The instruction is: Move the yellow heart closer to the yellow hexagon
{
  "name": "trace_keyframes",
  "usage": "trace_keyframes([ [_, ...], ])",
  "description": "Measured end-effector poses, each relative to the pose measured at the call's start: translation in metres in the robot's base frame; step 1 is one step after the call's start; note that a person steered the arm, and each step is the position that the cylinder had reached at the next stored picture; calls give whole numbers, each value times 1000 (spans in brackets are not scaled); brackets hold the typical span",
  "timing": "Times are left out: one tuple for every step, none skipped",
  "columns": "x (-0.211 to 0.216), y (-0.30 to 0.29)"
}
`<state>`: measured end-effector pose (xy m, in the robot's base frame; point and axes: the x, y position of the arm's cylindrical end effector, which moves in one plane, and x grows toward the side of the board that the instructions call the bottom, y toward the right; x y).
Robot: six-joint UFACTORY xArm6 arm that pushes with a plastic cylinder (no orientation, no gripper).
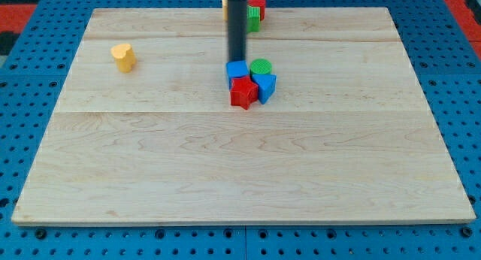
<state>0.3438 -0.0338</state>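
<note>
The yellow heart (123,56) lies alone at the view's upper left of the wooden board (225,177). The yellow hexagon (225,7) is at the view's top centre, mostly hidden behind my rod; only a sliver of its left side shows. My tip (237,61) is near the board's centre, just above a blue block (237,71), far to the right of the heart and below the hexagon.
A tight cluster sits below my tip: the blue block, a green round block (261,65), a red star-like block (243,92) and a second blue block (266,86). A green block (254,19) and a red block (258,2) sit by the hexagon.
</note>
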Motion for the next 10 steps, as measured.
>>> trace_keyframes([
  [7, -60],
  [25, -103],
  [27, -171],
  [11, -202],
  [-2, -186],
  [-12, -159],
  [-29, -143],
  [-47, -131],
  [-63, -122],
  [-80, -113],
])
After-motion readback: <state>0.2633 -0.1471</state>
